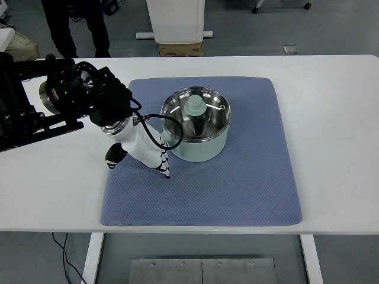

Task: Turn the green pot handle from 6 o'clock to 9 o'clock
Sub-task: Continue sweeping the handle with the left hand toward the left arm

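The green pot (pixel 196 125) is seen on the blue mat (pixel 237 183), its handle hidden. The left hand (pixel 155 155) is pressed against its left wall, fingers loosely extended, nothing grasped; progress cannot be judged.

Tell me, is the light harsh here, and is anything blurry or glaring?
Top view: lighting soft and even, shadows faint; bright glints on the glass lid of the green pot; the left hand and the blue mat look sharp; the white table is bright but not washed out.
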{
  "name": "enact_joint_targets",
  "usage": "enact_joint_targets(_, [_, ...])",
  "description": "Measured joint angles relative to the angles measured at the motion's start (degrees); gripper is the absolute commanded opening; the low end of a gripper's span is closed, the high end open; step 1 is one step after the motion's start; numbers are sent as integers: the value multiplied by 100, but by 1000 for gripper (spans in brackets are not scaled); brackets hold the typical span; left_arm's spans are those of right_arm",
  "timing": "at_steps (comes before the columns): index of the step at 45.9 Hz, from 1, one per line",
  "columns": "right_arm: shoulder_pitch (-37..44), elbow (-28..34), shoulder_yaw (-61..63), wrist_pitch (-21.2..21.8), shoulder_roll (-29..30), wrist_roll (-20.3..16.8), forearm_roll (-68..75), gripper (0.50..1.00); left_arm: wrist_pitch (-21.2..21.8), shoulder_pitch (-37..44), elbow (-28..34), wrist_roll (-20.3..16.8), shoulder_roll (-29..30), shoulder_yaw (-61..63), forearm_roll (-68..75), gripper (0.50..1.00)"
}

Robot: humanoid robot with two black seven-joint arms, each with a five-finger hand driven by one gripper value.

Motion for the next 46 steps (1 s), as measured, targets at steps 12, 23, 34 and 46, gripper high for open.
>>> enact_joint_targets(12, [0,0,0,0,0,0,0,1000,13,-16,101,0,77,45,42,1000])
enact_joint_targets(23, [0,0,0,0,0,0,0,1000,44,-102,293,0,120,45,245,1000])
enact_joint_targets(34, [0,0,0,0,0,0,0,1000,70,-147,363,0,135,49,246,1000])
enact_joint_targets(46, [0,0,0,0,0,0,0,1000,123,-198,395,0,195,145,255,1000])
